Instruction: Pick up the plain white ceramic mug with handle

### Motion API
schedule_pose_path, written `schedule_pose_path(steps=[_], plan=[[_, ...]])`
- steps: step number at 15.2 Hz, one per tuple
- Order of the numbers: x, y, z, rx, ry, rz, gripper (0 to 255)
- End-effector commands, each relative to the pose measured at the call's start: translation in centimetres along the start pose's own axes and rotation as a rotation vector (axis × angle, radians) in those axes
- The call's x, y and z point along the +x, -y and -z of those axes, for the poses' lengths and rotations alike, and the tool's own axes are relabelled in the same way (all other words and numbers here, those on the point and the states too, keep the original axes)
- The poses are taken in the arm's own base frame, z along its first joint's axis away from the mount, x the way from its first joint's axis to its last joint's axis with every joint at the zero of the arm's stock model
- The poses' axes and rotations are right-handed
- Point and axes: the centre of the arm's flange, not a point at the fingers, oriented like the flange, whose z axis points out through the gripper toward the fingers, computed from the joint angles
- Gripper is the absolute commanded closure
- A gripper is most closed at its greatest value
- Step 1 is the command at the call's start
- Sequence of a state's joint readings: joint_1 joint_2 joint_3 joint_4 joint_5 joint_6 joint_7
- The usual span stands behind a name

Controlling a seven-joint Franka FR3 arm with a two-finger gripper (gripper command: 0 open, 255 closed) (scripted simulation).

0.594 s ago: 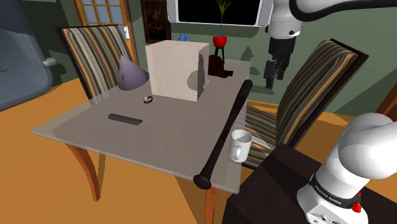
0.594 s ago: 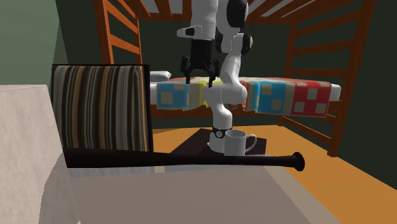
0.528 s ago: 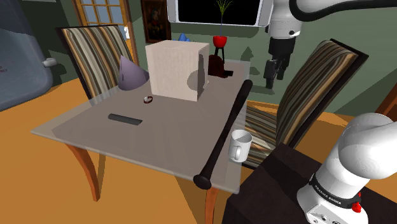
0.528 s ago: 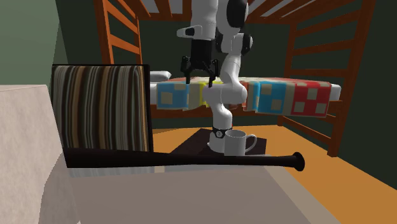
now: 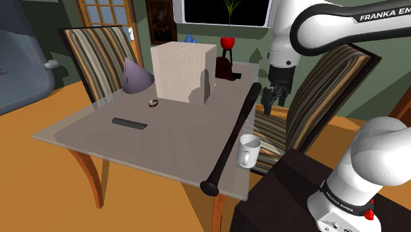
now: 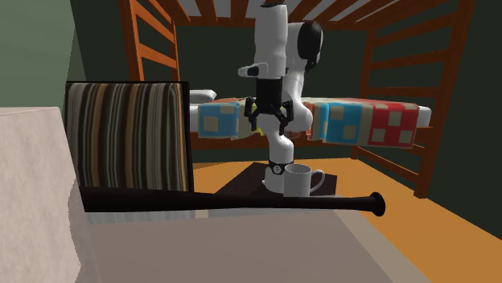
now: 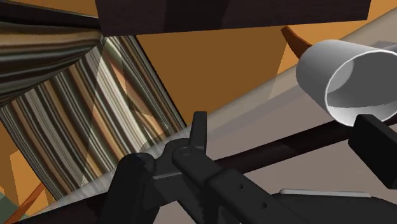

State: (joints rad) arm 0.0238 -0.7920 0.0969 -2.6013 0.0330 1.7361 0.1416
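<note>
The white mug [image 5: 248, 150] stands upright at the glass table's [image 5: 158, 148] edge nearest the stand, its handle toward the shoulder view's lower left. It also shows as the mug [image 6: 298, 180] behind the bat and the mug [image 7: 347, 75] beyond one finger. A long black baseball bat [image 5: 234, 134] lies along that table edge, just beside the mug. My gripper [image 5: 273, 99] hangs open in the air, well above the mug and farther back, in front of the striped chair. The gripper [image 6: 269, 125] holds nothing. The open gripper [image 7: 286, 130] looks down at the bat [image 7: 289, 148].
A large pale box [image 5: 182, 71], a purple cone [image 5: 136, 76], a dark remote [image 5: 129, 123] and a small item [image 5: 153, 102] sit on the table. Striped chairs [image 5: 99, 49] [image 5: 326, 92] flank it. The dark stand [image 5: 283, 191] is close to the mug.
The arm has swung down and slightly to the shoulder view's left, lowering the gripper toward the table edge. Fingers stay open; mug and bat have not moved.
</note>
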Motion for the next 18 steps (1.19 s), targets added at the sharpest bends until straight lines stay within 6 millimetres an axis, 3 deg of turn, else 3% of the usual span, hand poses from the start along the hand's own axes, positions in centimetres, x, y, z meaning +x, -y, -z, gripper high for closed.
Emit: schedule_pose_path(steps=[1,8,17,18], plan=[[0.1,1.3,-2.2,0.021,0.001,-0.035,0],[0.3,6.0,-8.8,0.086,0.007,-0.141,0],[0.6,6.2,-12.8,0.086,0.007,-0.141,0],[0.7,6.3,-12.8,0.086,0.007,-0.141,255]])
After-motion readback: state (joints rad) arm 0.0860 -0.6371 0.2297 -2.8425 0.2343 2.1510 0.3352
